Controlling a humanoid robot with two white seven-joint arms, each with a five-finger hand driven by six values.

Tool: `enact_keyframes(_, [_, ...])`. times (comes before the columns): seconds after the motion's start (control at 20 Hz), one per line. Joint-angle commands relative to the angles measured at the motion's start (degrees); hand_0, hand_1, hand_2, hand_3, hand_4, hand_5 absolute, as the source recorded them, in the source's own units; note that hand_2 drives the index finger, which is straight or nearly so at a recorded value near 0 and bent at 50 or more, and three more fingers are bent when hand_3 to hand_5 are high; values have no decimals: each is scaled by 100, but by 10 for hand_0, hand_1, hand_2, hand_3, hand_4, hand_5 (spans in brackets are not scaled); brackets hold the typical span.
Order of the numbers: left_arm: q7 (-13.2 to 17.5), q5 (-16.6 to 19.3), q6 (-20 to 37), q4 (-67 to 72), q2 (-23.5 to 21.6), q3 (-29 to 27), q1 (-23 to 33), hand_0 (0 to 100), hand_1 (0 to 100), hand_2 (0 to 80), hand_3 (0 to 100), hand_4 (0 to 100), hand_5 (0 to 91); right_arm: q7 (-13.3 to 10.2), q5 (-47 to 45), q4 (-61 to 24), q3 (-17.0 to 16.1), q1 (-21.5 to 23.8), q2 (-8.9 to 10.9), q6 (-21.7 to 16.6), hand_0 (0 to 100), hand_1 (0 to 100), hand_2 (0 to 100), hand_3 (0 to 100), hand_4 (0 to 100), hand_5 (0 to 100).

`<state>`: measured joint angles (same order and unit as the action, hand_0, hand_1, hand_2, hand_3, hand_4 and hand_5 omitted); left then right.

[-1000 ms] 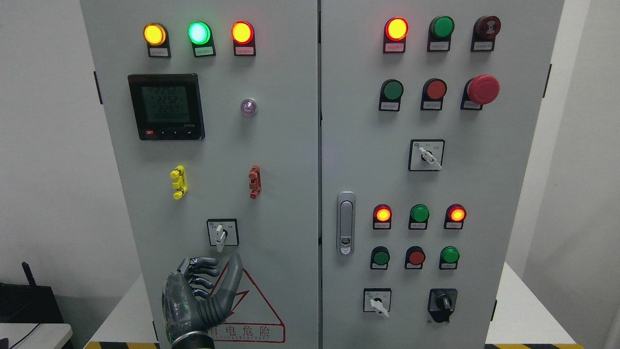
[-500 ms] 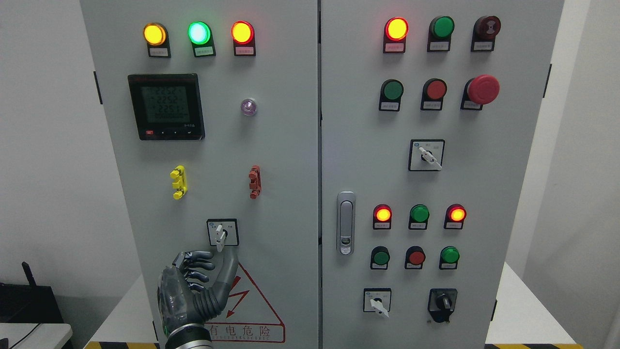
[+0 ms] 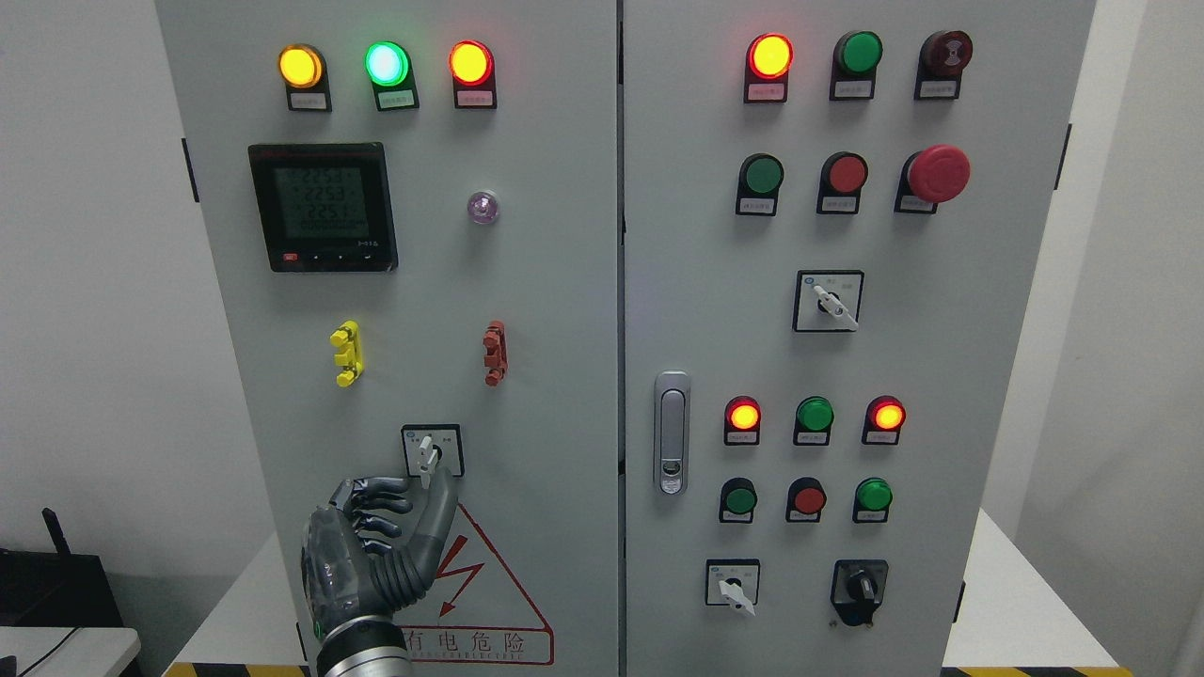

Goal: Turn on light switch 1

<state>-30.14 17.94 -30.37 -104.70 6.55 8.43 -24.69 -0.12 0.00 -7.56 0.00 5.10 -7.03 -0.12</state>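
The grey, jointed left robot hand [image 3: 376,541] hovers just below the small white-levered rotary switch in its black-framed plate [image 3: 432,450], low on the left door of the pale grey cabinet [image 3: 564,310]. Its fingers are loosely spread, thumb raised, holding nothing, probably posed to pinch the lever. The right robot hand is out of sight.

White rotary switch [image 3: 430,451], handle vertical, lower left door.

White walls [image 3: 85,329] flank my view on both sides. A white platform [image 3: 1025,602] sits low right. At lower left, a black box [image 3: 56,588] with an antenna; even indoor light.
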Motion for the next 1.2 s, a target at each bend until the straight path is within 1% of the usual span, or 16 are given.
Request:
enact_keyframes(0.0, [-19,-28,-21,11,4,-25,-53,63,570,495,670,750,676,3,-149,0,114,0,0,3,120,389,0,0,0,0])
enact_keyframes(0.4, [-1,-28,-74,11,4,-16,-159,81,555,506,678,761,693,3,-149,0,114,0,0,3,120,389,0,0,0,0])
enact_keyframes(0.6, [-1,-151,-74,38,4,36,-176,94,547,518,681,765,709,3,-149,0,114,0,0,3,120,389,0,0,0,0])
enact_keyframes(0.85, [8,-160,-83,38,4,63,-176,104,531,524,683,769,715,3,-149,0,114,0,0,3,120,389,0,0,0,0])
enact_keyframes(1.1, [8,-160,-250,46,4,63,-176,110,518,528,685,771,718,3,-149,0,114,0,0,3,120,389,0,0,0,0])
enact_keyframes(1.15, [16,-160,-259,46,4,63,-176,112,516,530,687,770,702,3,-149,0,114,0,0,3,120,389,0,0,0,0])
